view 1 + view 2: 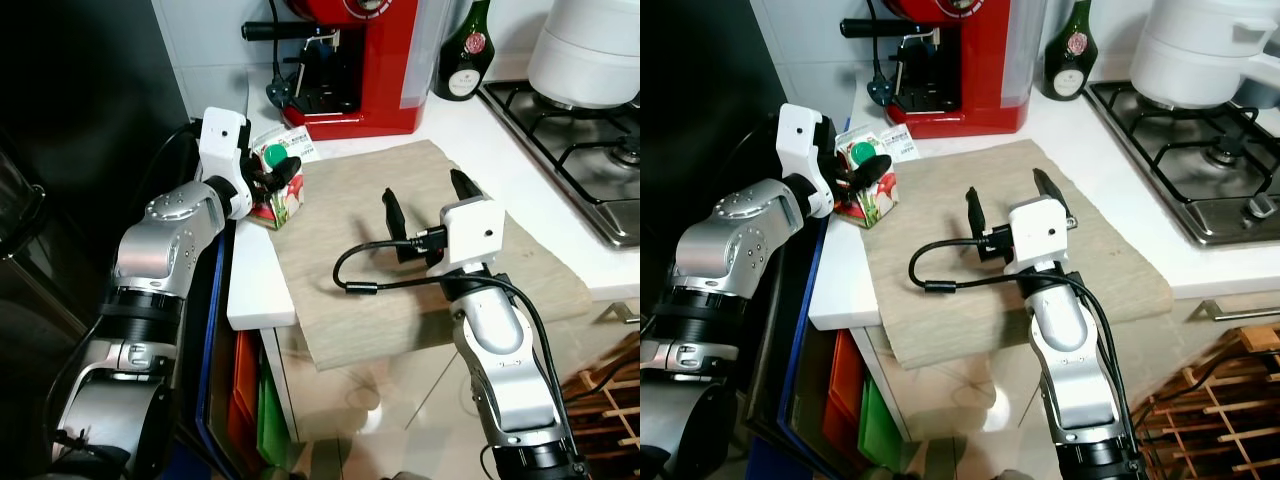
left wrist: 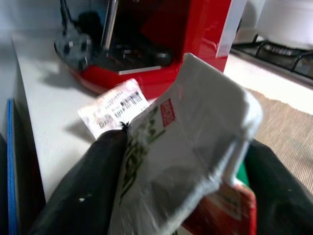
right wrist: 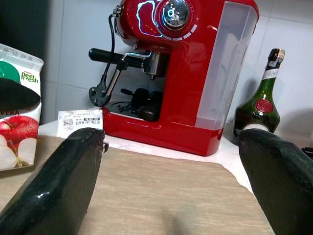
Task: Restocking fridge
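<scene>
A small apple juice carton (image 1: 281,203) with a green cap stands at the left end of the white counter, on the corner of a beige mat (image 1: 340,215). My left gripper (image 1: 275,172) is shut on its top, one black finger on each side; in the left wrist view the carton (image 2: 186,147) sits tilted between the fingers (image 2: 88,196). My right gripper (image 1: 425,190) hovers open over the middle of the mat, holding nothing, its fingers (image 3: 63,186) spread wide and pointing at the back wall.
A red coffee machine (image 1: 360,60) stands just behind the carton, with a paper label (image 3: 78,122) lying by its base. Further right are a green bottle (image 1: 468,50), a gas hob (image 1: 570,130) and a white pot (image 1: 590,50). The dark fridge (image 1: 80,120) is at left.
</scene>
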Tool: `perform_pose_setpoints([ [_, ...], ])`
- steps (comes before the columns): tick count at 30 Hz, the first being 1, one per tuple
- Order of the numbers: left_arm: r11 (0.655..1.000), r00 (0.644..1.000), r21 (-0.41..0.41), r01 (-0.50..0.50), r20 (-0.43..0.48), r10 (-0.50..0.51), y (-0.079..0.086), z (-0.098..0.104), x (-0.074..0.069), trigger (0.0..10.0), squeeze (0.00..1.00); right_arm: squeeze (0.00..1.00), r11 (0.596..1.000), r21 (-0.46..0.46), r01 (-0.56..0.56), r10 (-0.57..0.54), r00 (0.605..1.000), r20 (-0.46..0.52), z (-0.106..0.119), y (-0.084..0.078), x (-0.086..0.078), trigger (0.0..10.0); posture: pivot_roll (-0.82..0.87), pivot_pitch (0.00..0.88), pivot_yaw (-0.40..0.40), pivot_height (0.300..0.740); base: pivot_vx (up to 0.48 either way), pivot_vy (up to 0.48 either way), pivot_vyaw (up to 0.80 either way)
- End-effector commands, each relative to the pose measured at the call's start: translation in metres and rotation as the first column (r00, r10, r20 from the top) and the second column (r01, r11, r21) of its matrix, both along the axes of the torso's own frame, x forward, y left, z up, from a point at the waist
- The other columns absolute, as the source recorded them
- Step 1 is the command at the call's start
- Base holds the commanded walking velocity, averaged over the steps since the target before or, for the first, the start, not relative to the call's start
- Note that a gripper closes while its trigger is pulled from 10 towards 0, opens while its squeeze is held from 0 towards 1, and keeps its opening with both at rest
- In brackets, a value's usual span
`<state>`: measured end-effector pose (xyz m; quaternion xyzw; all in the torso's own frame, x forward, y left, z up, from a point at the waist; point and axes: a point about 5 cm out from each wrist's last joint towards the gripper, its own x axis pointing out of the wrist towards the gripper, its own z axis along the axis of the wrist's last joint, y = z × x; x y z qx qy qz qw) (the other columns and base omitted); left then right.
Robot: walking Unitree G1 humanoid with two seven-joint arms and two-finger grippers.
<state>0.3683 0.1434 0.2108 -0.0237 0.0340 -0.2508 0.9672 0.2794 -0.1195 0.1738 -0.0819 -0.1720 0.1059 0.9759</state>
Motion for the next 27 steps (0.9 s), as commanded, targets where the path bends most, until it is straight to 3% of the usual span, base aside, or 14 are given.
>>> perform_pose_setpoints([
  [1,1.0,0.999,0.009,0.013,0.031,-0.013,-0.001,0.005,0.0,0.0,0.0,0.0,1.0,0.007,0.006,-0.006,1.0,0.021,0.003,0.0,0.003,10.0,-0.07,0.0,0.098,0.74,0.0,0.0,0.0],
  [5,1.0,0.998,0.018,0.014,0.068,-0.015,0.002,0.01,-0.001,0.0,0.0,0.0,1.0,0.011,0.005,-0.005,1.0,0.03,0.005,0.001,0.006,10.0,-0.06,0.0,0.094,0.74,0.0,0.0,0.0],
  [10,1.0,0.975,-0.025,0.003,0.222,0.002,0.0,0.029,-0.008,0.0,0.0,0.0,1.0,0.006,-0.02,0.02,0.999,0.03,0.005,0.006,0.009,10.0,-0.05,0.0,0.064,0.74,0.0,0.0,0.0],
  [11,0.999,0.961,-0.037,-0.027,0.273,0.036,0.001,0.035,-0.01,10.0,0.0,0.0,1.0,-0.005,-0.028,0.028,0.999,0.037,0.006,0.007,0.01,10.0,-0.05,0.0,0.058,0.74,0.0,0.0,0.0],
  [14,0.996,0.934,0.023,-0.085,0.351,0.071,0.005,0.044,-0.014,10.0,0.0,0.0,1.0,-0.017,-0.02,0.02,0.999,0.05,0.009,0.002,0.011,10.0,-0.05,0.0,0.05,0.74,0.0,0.0,0.0],
  [16,0.991,0.889,-0.016,-0.135,0.439,0.128,0.007,0.057,-0.022,10.0,0.0,0.0,1.0,-0.017,0.007,-0.006,0.998,0.068,0.014,-0.006,0.015,10.0,-0.06,0.0,0.039,0.74,0.0,0.0,0.0],
  [18,0.986,0.871,-0.061,-0.154,0.463,0.165,0.004,0.059,-0.027,10.0,0.0,0.0,1.0,-0.01,0.022,-0.021,0.997,0.079,0.018,-0.008,0.019,10.0,-0.05,0.0,0.034,0.74,0.0,0.0,0.0],
  [21,0.986,0.884,-0.076,-0.151,0.435,0.169,-0.009,0.048,-0.03,10.0,0.0,0.0,0.998,0.047,0.036,-0.039,0.998,0.057,0.017,-0.012,0.022,10.0,-0.05,0.0,0.036,0.74,0.0,0.0,0.0],
  [22,0.984,0.898,-0.096,-0.148,0.403,0.175,-0.021,0.037,-0.033,10.0,0.0,0.0,0.967,0.236,0.099,-0.088,0.994,-0.058,0.009,-0.023,0.028,10.0,-0.05,0.0,0.041,0.74,0.0,0.0,0.0],
  [23,0.983,0.904,-0.116,-0.146,0.388,0.18,-0.027,0.034,-0.034,10.0,0.0,0.0,0.948,0.29,0.133,-0.107,0.989,-0.103,0.004,-0.029,0.03,10.0,-0.05,0.0,0.043,0.74,0.0,0.0,0.0],
  [27,0.977,0.904,-0.148,-0.152,0.38,0.198,-0.034,0.031,-0.036,10.0,0.0,0.0,0.941,0.301,0.158,-0.126,0.984,-0.122,0.001,-0.036,0.033,10.0,-0.05,0.0,0.046,0.74,0.0,0.0,0.0],
])
